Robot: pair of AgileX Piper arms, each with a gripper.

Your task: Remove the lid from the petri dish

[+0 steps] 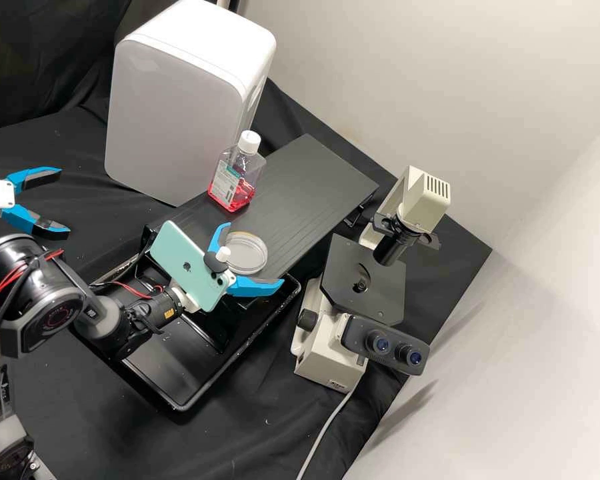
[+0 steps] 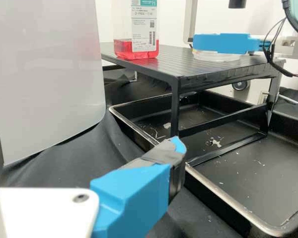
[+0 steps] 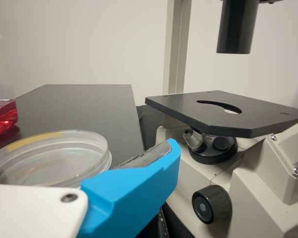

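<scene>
A black tray [image 1: 180, 393] is lying nearest on the black-draped bench, with pale flecks scattered on its floor. A black shelf [image 1: 313, 180] is standing over the tray's far part, its near legs resting inside the tray. The right arm is hanging low over the tray, and the right gripper [image 1: 255, 256] is sitting at the shelf's near end with its blue fingers spread wide. The dish [image 1: 250, 247] is lying flat on the shelf between those fingers, one finger on either side; I cannot tell whether either is touching it. The clear lid [image 3: 49, 148] is sitting on the dish, with a strip of yellow tape across it.

Well apart to the left, the left gripper [image 1: 63, 201] is hanging above the cloth, its fingers also spread and holding nothing.

To the right, a microscope [image 1: 353, 320] is standing just beside the shelf, its stage near the dish. Farther along the shelf, a bottle [image 1: 237, 175] of red liquid is standing upright, apart from the dish. Behind the bottle, a white box [image 1: 180, 100] is standing near the shelf's left side.
</scene>
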